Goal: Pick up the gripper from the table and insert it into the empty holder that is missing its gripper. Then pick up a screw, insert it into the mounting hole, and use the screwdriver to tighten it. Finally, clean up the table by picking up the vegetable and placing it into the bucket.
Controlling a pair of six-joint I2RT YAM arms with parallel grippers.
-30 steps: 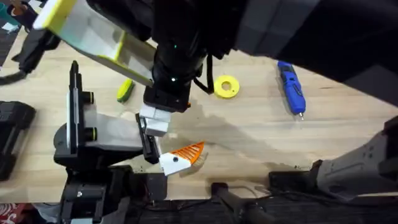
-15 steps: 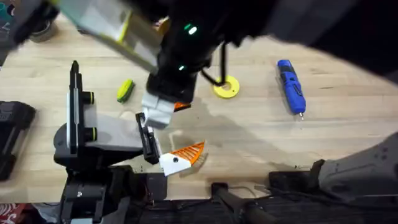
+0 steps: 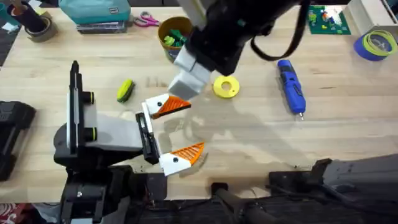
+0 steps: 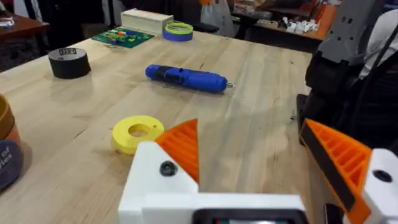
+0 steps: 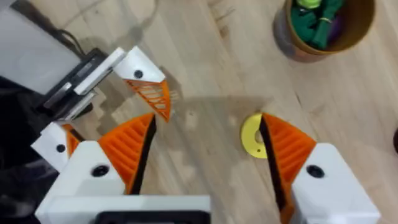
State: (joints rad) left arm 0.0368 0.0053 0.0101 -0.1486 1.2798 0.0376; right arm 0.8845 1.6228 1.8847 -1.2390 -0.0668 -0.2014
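A round yellow plastic spool [image 3: 226, 86] with a hole in the middle lies flat on the light wooden tabletop [image 3: 249, 137]. At the far side, pink-handled scissors [image 3: 145, 20] lie beside a teal box [image 3: 96, 10]. A brown roll of tape [image 3: 38, 29] sits near the far left corner. On the far right is a blue roll of tape [image 3: 375, 45] with a yellow-green ring on top of it. Near it lies a flat green board [image 3: 324, 17] with small coloured bits on it. A black roll of tape [image 4: 69, 63] sits flat on the tabletop, and a long cream box [image 4: 147, 20] lies behind the board.
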